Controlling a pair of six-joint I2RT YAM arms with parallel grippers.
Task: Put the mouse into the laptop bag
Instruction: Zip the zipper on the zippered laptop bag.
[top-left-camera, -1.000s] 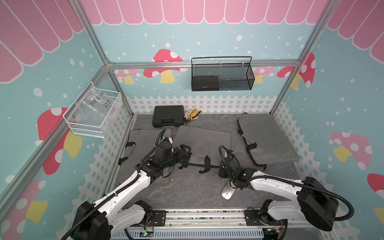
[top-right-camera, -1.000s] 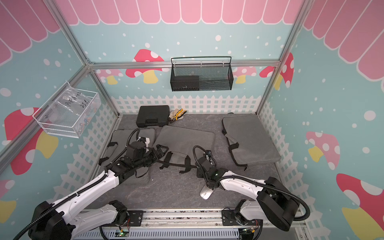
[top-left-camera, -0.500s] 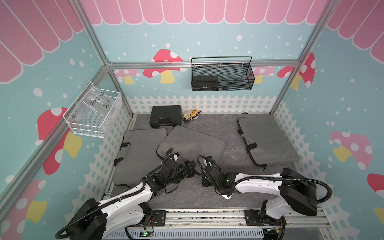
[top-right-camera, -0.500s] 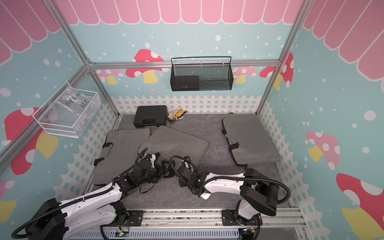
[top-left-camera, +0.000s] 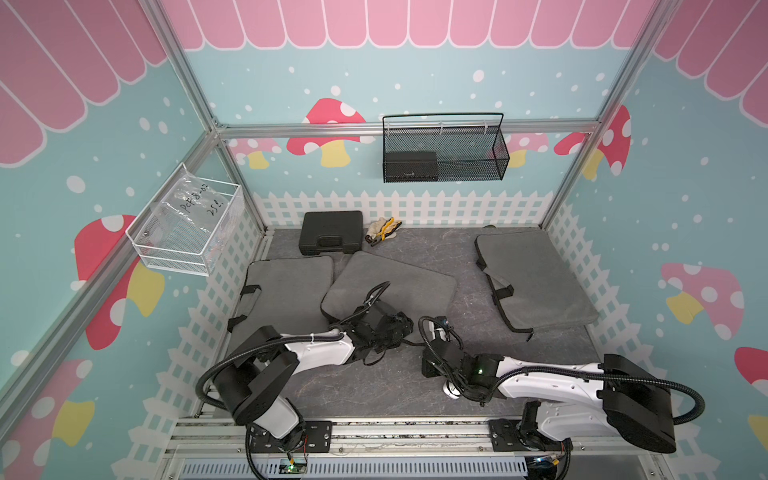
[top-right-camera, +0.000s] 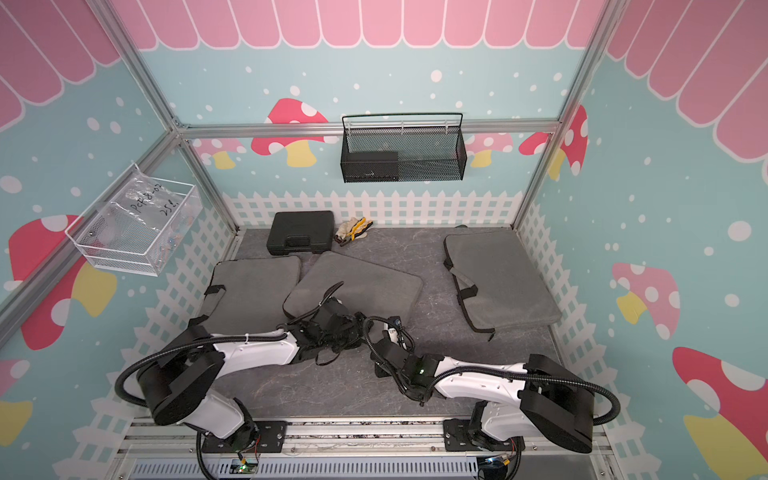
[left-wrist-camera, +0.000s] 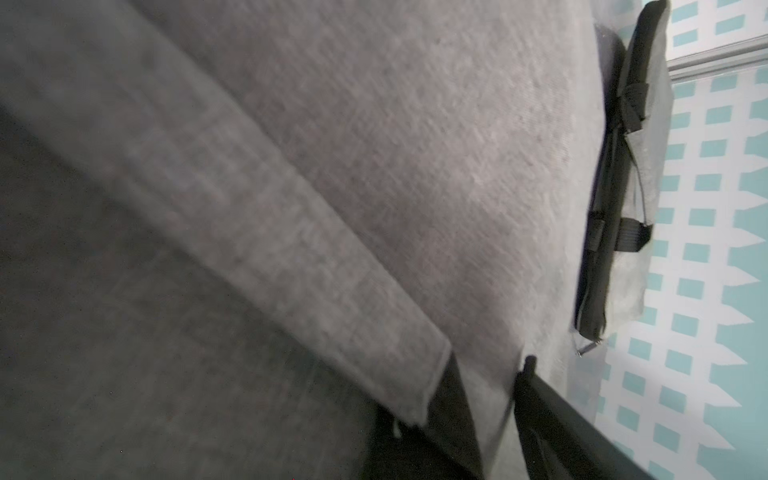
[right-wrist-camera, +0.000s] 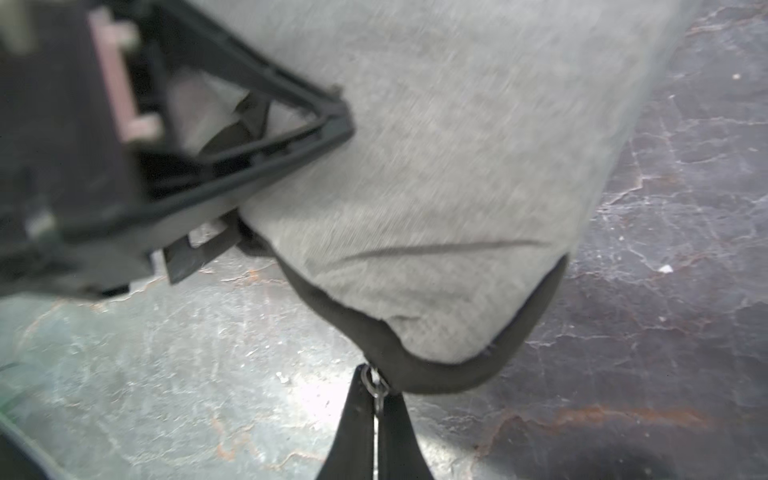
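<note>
Stage: early, in my judgement. The work is on opening the bag (top-left-camera: 395, 282), and the mouse (top-left-camera: 450, 390) is not yet handled.
Done: the right gripper (right-wrist-camera: 376, 399) is pinched tight on the zip pull (right-wrist-camera: 375, 384) at the bag's near corner. The left gripper (left-wrist-camera: 490, 386) is set at the same end of the bag.
Left to do: run the zip open, let go of the pull, fetch the mouse and pass it through the opening.
Bag opening: no gap shows along the black zip edge in the right wrist view. The view is blurred, so this is not certain.
Mouse, place: it is on the table (top-left-camera: 365, 390), outside the bag. In a top view it shows as a pale shape half hidden under the right arm's wrist.
Mouse to right gripper: it lies behind the fingertips, on the side toward the robot's base. It is near the gripper but apart from it. The gripper points away from the mouse, toward the bag.
Mouse to left gripper: farther off, with the right arm's wrist roughly between them.
Left gripper, state: the jaws stand wide, with a fold of bag fabric between them. I cannot tell whether they press on it.
Right gripper, state: narrow, holding only the zip pull.
</note>
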